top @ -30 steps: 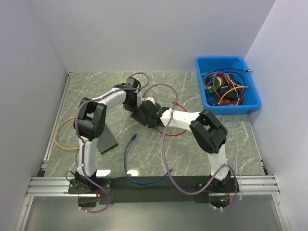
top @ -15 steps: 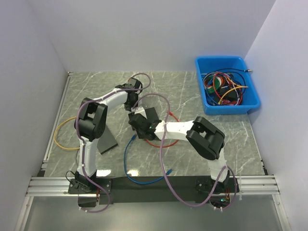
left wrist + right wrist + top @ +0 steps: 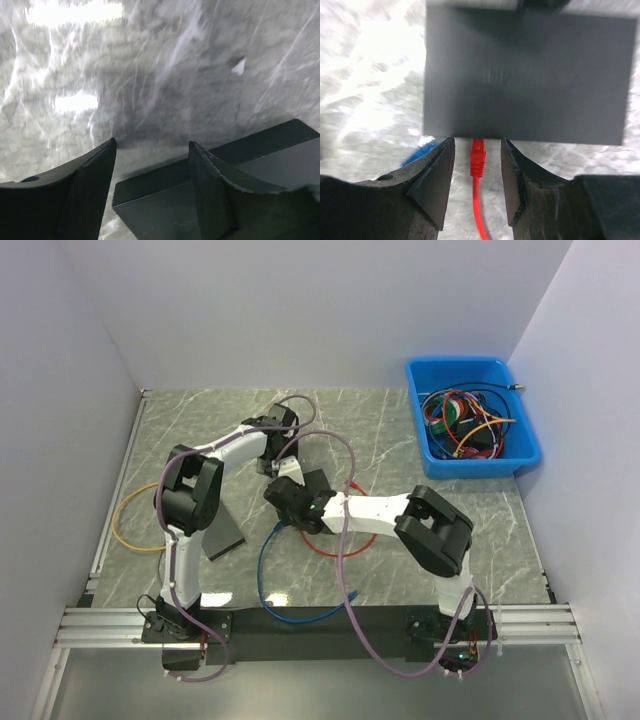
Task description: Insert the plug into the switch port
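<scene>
Mid-counter point(image 3: 500, 540), the right end effector point(image 3: 476, 146) straddles the red plug point(image 3: 478, 157) partly open, the plug's tip touching the dark switch point(image 3: 525, 75), the left end effector point(image 3: 152, 145) gapes over a switch corner, a blue cable point(image 3: 265, 570) lies toward the near edge, and a blue bin point(image 3: 460, 362) of wires sits in the far right corner.

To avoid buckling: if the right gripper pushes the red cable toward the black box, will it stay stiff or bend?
The red cable likely bends: it is thin and loops loosely in the top view. Its plug, at the edge of the black box, looks thicker, probably stiffer, so pushing there seems safer.
</scene>
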Controlling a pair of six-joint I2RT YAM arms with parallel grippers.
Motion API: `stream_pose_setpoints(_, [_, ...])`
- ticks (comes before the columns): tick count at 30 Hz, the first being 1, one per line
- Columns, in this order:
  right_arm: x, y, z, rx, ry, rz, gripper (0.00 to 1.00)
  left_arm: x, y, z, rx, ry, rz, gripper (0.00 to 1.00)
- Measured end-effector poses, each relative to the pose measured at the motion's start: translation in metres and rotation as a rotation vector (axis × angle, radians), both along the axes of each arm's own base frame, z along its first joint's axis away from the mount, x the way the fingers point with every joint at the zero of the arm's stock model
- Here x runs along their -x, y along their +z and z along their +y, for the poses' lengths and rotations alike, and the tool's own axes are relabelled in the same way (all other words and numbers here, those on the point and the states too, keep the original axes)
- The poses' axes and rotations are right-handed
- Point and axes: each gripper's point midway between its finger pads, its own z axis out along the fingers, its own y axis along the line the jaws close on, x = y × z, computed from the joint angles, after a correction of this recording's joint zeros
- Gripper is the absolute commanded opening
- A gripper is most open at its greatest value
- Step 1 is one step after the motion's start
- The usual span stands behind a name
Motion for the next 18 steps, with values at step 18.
stream_pose_setpoints(18, [0.075,0.054,0.09,-0.252,0.027,0.033,0.52,0.024,0.006,0.047,-0.034,0.087,0.072,0.68])
